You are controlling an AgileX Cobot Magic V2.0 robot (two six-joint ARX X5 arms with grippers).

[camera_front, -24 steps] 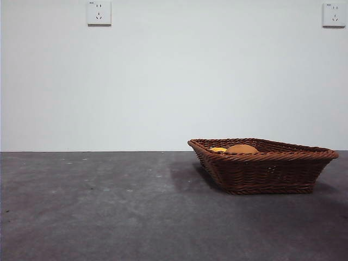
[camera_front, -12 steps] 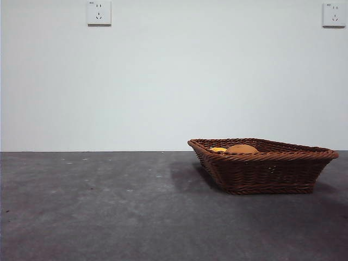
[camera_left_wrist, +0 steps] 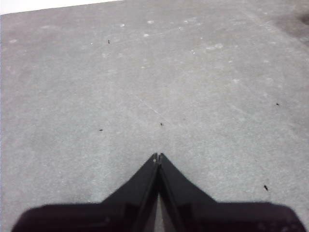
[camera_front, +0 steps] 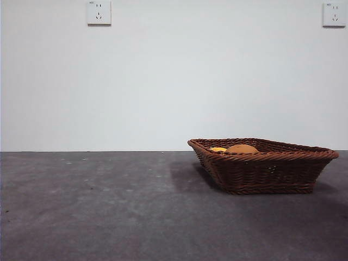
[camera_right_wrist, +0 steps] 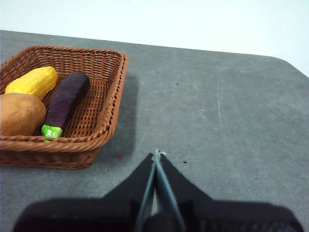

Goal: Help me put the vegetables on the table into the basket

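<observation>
Basket (camera_right_wrist: 96, 96): brown wicker, shallow, standing flat on the grey worktop (camera_right_wrist: 217, 121). Holds all three vegetables, none hanging over the rim.

- Potato (camera_right_wrist: 19, 113): in the basket, against the near wall, touching the eggplant.
- Corn cob (camera_right_wrist: 31, 81): in the basket, beside the potato, further in.
- Eggplant (camera_right_wrist: 65, 101): in the basket, lying lengthwise, green cap close to the near wall.

In the front view only the tops of the potato (camera_front: 242, 148) and the corn cob (camera_front: 218, 149) show above the rim; the eggplant is hidden there.

Right hand (camera_right_wrist: 157, 153): jaws pressed together, holding nothing. It hangs over bare worktop just beside the basket's outer wall, clear of it; the vegetables lie to one side of it, apart from the tips.

Left hand (camera_left_wrist: 158, 156): jaws pressed together, holding nothing, over bare worktop. No vegetable or basket in its view.

Status, judged: no vegetable shows on the worktop; the task appears complete.

Risks, judged: slight. The right hand sits near the basket, so a careless sideways swing could clip the rim and push the light basket along or tip it. A further needless reach inside could knock the eggplant out.
</observation>
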